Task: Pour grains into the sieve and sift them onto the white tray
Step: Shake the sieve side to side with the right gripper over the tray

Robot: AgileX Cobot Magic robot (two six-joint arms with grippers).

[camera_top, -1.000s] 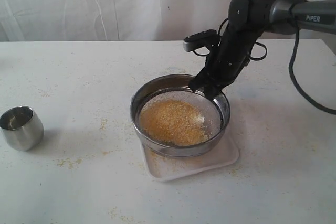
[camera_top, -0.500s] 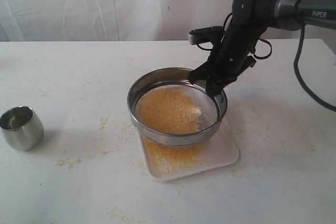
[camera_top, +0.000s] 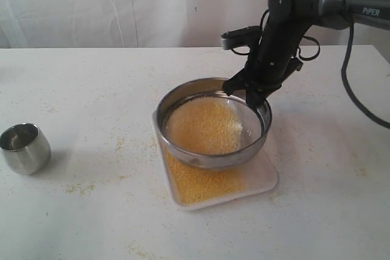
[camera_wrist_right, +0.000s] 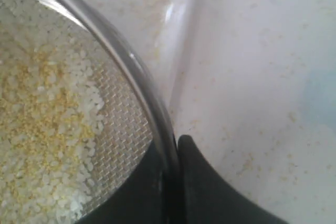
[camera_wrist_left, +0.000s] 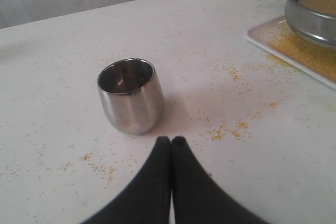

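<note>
The round steel sieve (camera_top: 213, 156) hangs just above the white tray (camera_top: 265, 178), its mesh covered with yellow-tan grains (camera_top: 204, 125). My right gripper (camera_top: 250, 97) is shut on the sieve's far right rim (camera_wrist_right: 142, 85), one finger inside the ring and one outside. A layer of sifted grains (camera_top: 201, 184) lies on the tray under and in front of the sieve. In the right wrist view paler whitish bits (camera_wrist_right: 68, 129) rest on the mesh. My left gripper (camera_wrist_left: 171, 141) is shut on nothing, well above the table, close to the small steel cup (camera_wrist_left: 130, 95).
The empty steel cup (camera_top: 24, 147) stands upright at the table's left. Spilled grains (camera_top: 82, 187) are scattered on the white table between cup and tray. The sieve (camera_wrist_left: 315, 9) and tray corner (camera_wrist_left: 257, 32) show at the edge of the left wrist view.
The right gripper has shaken the sieve, lifting it and shifting it to the right over the tray. Far more grains now lie on the tray than a second ago. The cup has not moved.
</note>
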